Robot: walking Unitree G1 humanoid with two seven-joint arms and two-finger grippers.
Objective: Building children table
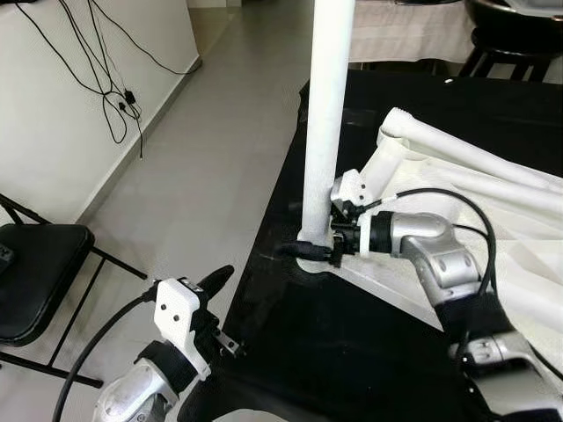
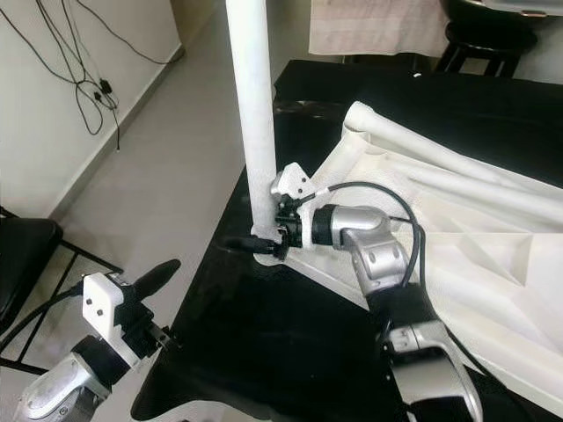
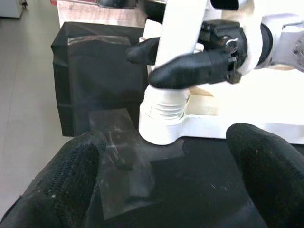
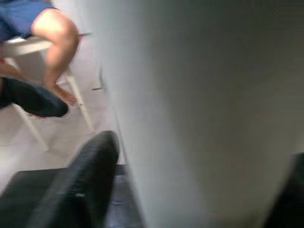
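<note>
Nearest the lens: left pincer [image 1: 211,294], black fingers spread wide with nothing between them, hovering low off the near corner of the black-covered table [image 1: 352,352], aimed toward the leg's foot. Beyond it, standing upright at the table's left edge: tall white cylindrical plastic table leg [image 1: 327,123], threaded base seated in the round corner socket [image 3: 159,128] of the upturned white plastic children's tabletop [image 1: 519,229], which lies flat across the right of the table. Right pincer [image 1: 318,248] closed round that leg just above the socket, one finger on either side, wrist reaching in over the tabletop. Judged step: screwing the leg home. Best done by keeping the leg plumb, turning about its own axis in short grips, pressing gently down so threads do not cross, and steadying the tabletop against sliding. Second white leg [image 1: 475,154] lying loose on the tabletop farther back, well apart from both pincers. Black folding chair [image 1: 35,281] on the floor to the left.
</note>
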